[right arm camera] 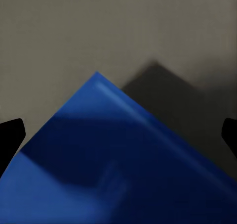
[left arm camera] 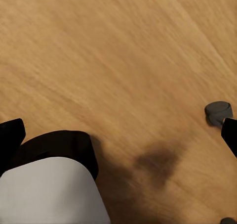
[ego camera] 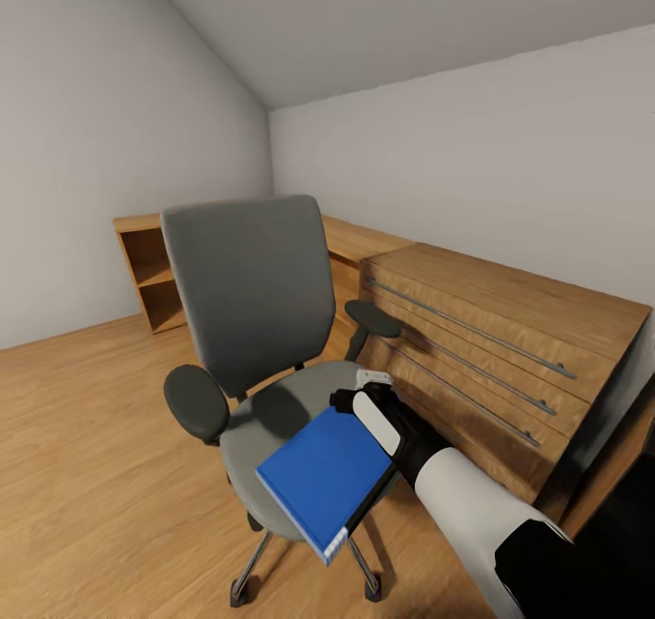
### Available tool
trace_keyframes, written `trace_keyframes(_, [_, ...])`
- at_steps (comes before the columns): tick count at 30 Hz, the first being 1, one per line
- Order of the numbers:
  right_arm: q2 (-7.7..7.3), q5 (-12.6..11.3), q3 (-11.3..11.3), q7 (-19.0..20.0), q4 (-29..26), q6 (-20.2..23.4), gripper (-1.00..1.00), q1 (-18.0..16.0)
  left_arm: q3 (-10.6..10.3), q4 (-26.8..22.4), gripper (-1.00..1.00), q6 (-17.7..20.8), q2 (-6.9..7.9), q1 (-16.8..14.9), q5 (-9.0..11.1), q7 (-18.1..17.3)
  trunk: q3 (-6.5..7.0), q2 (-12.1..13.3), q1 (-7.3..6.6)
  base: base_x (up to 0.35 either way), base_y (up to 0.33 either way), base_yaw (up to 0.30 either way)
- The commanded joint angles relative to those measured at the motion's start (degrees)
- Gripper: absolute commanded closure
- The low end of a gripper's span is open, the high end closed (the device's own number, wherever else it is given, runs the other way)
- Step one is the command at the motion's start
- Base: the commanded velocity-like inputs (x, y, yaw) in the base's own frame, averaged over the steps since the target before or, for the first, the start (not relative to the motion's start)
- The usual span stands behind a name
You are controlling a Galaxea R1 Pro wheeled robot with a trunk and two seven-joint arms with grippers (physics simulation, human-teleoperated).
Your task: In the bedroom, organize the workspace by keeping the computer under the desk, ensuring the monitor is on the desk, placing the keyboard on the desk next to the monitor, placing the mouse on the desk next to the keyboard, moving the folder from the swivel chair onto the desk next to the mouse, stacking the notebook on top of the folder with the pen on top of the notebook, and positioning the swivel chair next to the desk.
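**Blue folder on the chair seat**

The flat, smooth blue folder point(ego camera: 326, 476) lies on the grey fabric swivel chair point(ego camera: 250, 300), one corner overhanging its seat. The right gripper point(ego camera: 366, 399) is at the folder's far edge; I cannot tell its grip. A wood-grain dresser point(ego camera: 509, 346) stands beside the chair.

Soft, even indoor light — no glare. A blurry shadow darkens the wooden floor point(left arm camera: 158, 162) toward five o'clock. Wide-angle bending shows at edges.
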Motion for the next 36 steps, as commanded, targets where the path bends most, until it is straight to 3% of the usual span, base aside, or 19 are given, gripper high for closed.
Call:
trace_keyframes(1, [0.00, -0.4, 0.2, -0.5, 0.0, 0.1, -1.00, -0.1, 0.1, 0.0, -1.00, 0.2, -0.04, 0.0, 0.6, 0.4, -0.05, 0.0, -0.01, -0.013, 0.000, 0.000])
trace_keyframes(32, [0.00, -0.2, 0.1, -0.4, -0.4, -0.5, -1.00, 0.0, -0.1, 1.0, -1.00, 0.2, -0.04, -0.1, 0.7, 0.4, -0.05, 0.0, -0.01, -0.030, 0.000, 0.000])
trace_keyframes(36, [0.00, -0.1, 0.0, -0.4, -1.8, -0.7, -1.00, 0.2, -0.9, 1.2, -1.00, 0.2, -0.02, -0.4, 0.7, 0.4, -0.05, 0.0, -0.01, 0.000, 0.000, 0.000])
